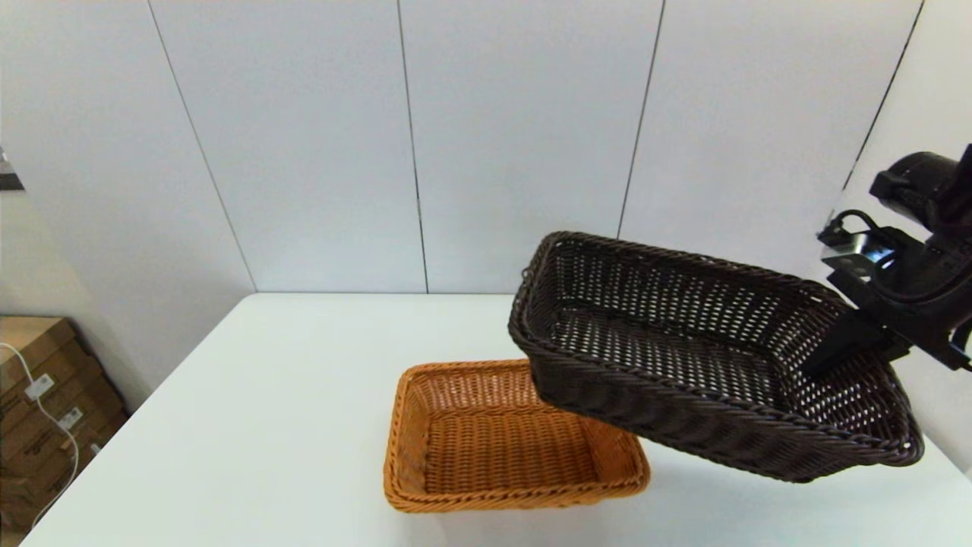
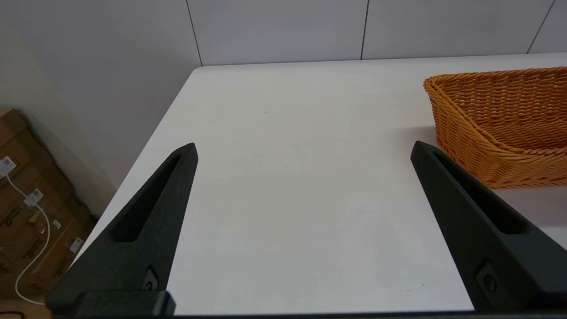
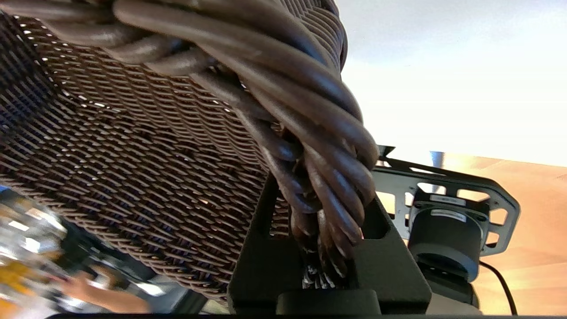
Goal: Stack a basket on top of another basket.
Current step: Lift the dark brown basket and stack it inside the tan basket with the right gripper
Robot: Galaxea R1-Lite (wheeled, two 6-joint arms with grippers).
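The head view shows the whole scene: the right end effector (image 1: 831,353) holds the dark brown basket (image 1: 683,357) in the air, clear of the worktop (image 1: 250,425), with its fingers clamped on the braided rim of the basket's right-hand short end. One black finger reaches down inside the basket against that end wall. The basket hangs tilted, its held end lower in the picture and nearer the worktop's right edge, its free end reaching toward the middle of the worktop. Its long axis runs roughly across the worktop, slanting from the far middle toward the near right, and its opening faces up and somewhat toward the robot.

The orange-tan basket (image 1: 509,437) rests flat on the worktop near the front edge, about midway along it, opening up. Its long axis also runs roughly left to right. The free end of the dark basket overlaps the orange-tan one's far right corner in this view, above it and not touching.

The right wrist view gives what the head view cannot (the grip itself): the two fingers of the right end effector (image 3: 328,261) pinch the thick twisted strands of the rim, with the open weave of the dark basket's (image 3: 133,146) wall beside them.

The left wrist view shows the left end effector (image 2: 303,153), out of the head view, over the bare left part of the worktop (image 2: 288,186) with fingers spread wide apart, holding nothing. The orange-tan basket's (image 2: 500,128) left end stands just beside it.
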